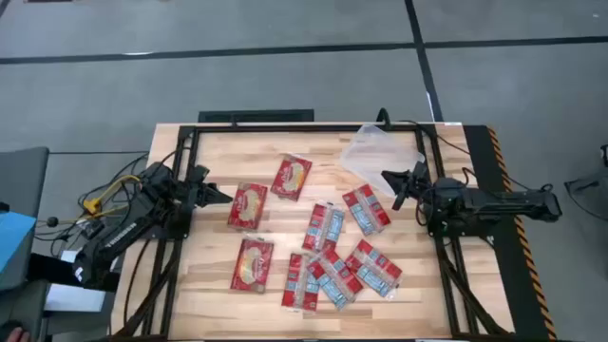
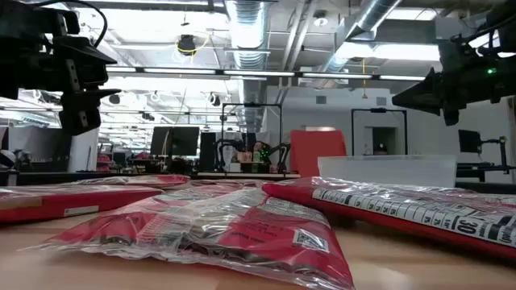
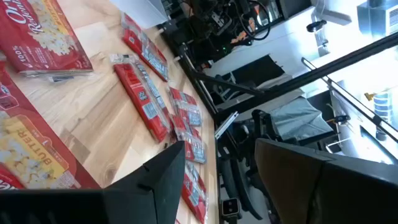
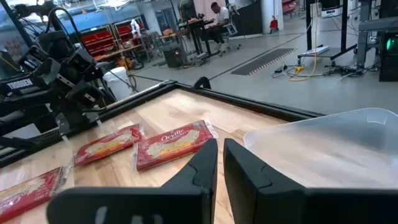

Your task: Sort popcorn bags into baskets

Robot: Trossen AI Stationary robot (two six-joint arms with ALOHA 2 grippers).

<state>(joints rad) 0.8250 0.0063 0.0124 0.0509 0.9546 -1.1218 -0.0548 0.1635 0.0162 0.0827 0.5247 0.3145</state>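
Observation:
Several red popcorn bags lie flat on the wooden table. Three with a yellow-cream oval lie toward the left (image 1: 291,177), (image 1: 248,205), (image 1: 254,263). Several with light-blue and white panels lie in a loose, partly overlapping group toward the right (image 1: 366,209), (image 1: 323,226), (image 1: 332,275). The clear plastic basket (image 1: 380,152) stands at the far right and also shows in the right wrist view (image 4: 336,149). My left gripper (image 1: 222,195) is open and empty above the table, just left of the middle oval bag. My right gripper (image 1: 391,182) is shut and empty, beside the basket's near edge.
A black metal frame (image 1: 285,130) runs around the table's edges. Cables (image 1: 104,195) lie by the left arm's base. Bare wood shows at the table's far left and between the two groups of bags (image 1: 285,228).

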